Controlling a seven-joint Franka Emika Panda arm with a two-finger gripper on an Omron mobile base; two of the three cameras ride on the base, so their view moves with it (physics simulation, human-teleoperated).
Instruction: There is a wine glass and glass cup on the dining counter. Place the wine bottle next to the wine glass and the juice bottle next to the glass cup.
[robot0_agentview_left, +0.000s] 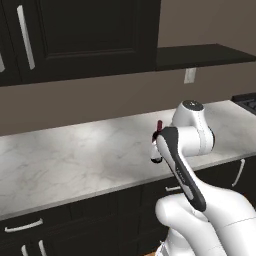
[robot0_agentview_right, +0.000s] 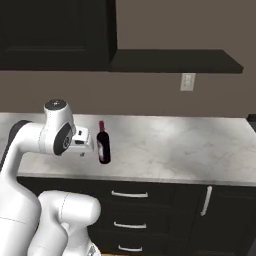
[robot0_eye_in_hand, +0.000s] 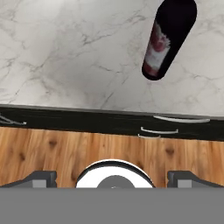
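Standing upright near the front edge of the marble table (robot0_agentview_right: 190, 145), the wine bottle (robot0_agentview_right: 103, 145) sits just beside the pincer (robot0_agentview_right: 89, 145), not yet held. Pincer looks wide open in hand view, tips far apart w/ nothing between. Bottle's prob. glass: rigid, slick, fragile, heavyish & bottom-heavy, so best grab mid-body at label, not the thin neck. Label red & white; any writing too small to read.
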